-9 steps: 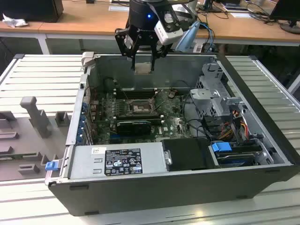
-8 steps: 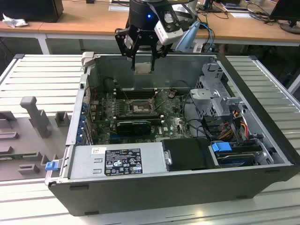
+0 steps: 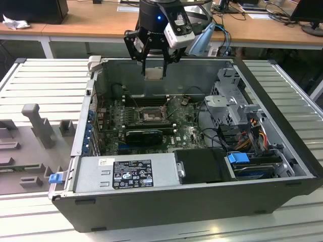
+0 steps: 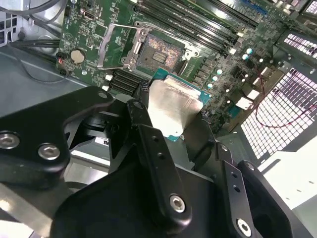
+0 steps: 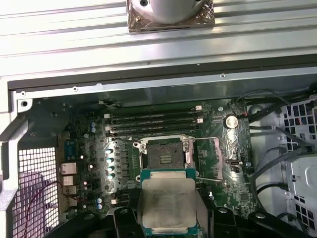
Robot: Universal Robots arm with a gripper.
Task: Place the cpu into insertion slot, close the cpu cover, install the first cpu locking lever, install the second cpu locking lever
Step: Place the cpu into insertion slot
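Observation:
My gripper (image 3: pixel 154 68) hangs over the open computer case, shut on the cpu (image 3: pixel 154 73), a thin square chip with a pale metallic face. In both wrist views the cpu (image 4: pixel 174 106) (image 5: pixel 167 203) sits flat between the black fingers (image 4: pixel 141 116), held by two opposite edges. The insertion slot (image 3: pixel 150 115) (image 4: pixel 157 53) (image 5: pixel 166 154) lies bare on the green board below, well apart from the chip. The cpu cover (image 4: pixel 113 47) stands swung open beside the slot, and its thin frame (image 5: pixel 210 159) is seen to one side of the socket.
Long black memory slots (image 3: pixel 144 99) run behind the socket and a black expansion card (image 3: pixel 145 135) lies in front. A power supply (image 3: pixel 126 174) fills the case front. A drive cage (image 3: pixel 232 108) with cables stands at the exterior view's right. Grey fixtures (image 3: pixel 38 123) stand outside, left.

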